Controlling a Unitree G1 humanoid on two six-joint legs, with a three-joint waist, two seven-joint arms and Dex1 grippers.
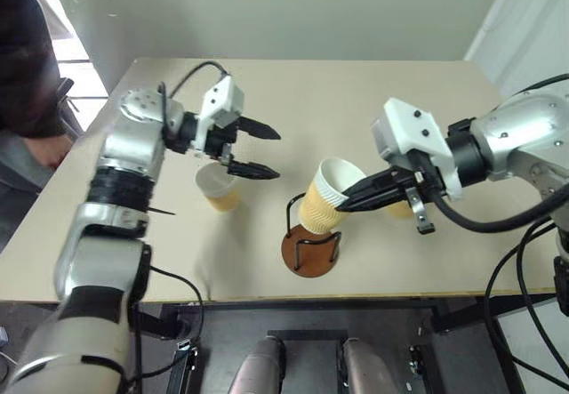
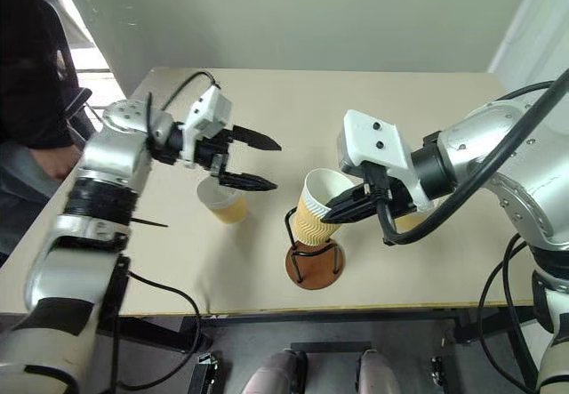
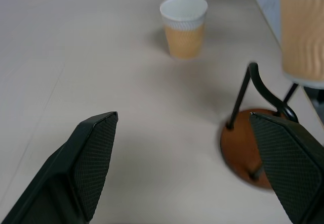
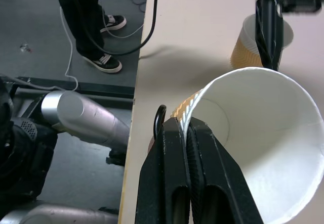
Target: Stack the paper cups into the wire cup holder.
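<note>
Looking down from the head views, a matt beige desk with a thin yellow front edge stands before a plain pale wall, a person in dark clothes at its left side. On it sits the holder, a round reddish-brown disc with thin black wire uprights. The right tool is pinched shut on the rim of a ribbed tan cup, white inside, held tilted just above the holder. The left tool hangs with its black fingers spread wide and empty over a second cup standing upright on the desk. A third cup stands mostly hidden behind the right tool. In the left wrist view, two textured black fingers stand far apart above the smooth desk, with an upright cup, the disc and wire of the holder, and the ribbed side of the held cup. In the right wrist view, the closed fingers clamp the thin white rim of the cup; beyond the desk edge lie a dark grey floor, cables and a person's black shoes.
</note>
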